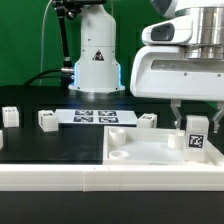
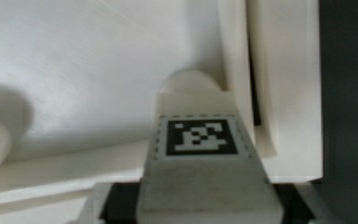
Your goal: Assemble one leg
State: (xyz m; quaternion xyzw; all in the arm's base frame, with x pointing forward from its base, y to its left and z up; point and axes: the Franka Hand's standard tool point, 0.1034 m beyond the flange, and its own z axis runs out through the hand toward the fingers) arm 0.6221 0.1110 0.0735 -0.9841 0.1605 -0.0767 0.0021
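My gripper (image 1: 194,120) is shut on the leg (image 1: 196,134), a small white post with a black-and-white tag on its face. I hold it upright over the right corner of the large flat white rimmed piece (image 1: 150,152), close to its surface. In the wrist view the leg (image 2: 201,150) fills the lower middle, clamped between my dark fingers (image 2: 123,200), with the rimmed piece's raised edge (image 2: 274,90) just beyond it. A round boss (image 1: 118,155) stands on the piece's left side.
The marker board (image 1: 95,116) lies at the middle back. Other white legs stand on the black table: one at the far left (image 1: 9,116), one (image 1: 46,121) beside the marker board, one (image 1: 147,121) behind the rimmed piece. The robot base (image 1: 96,55) stands behind.
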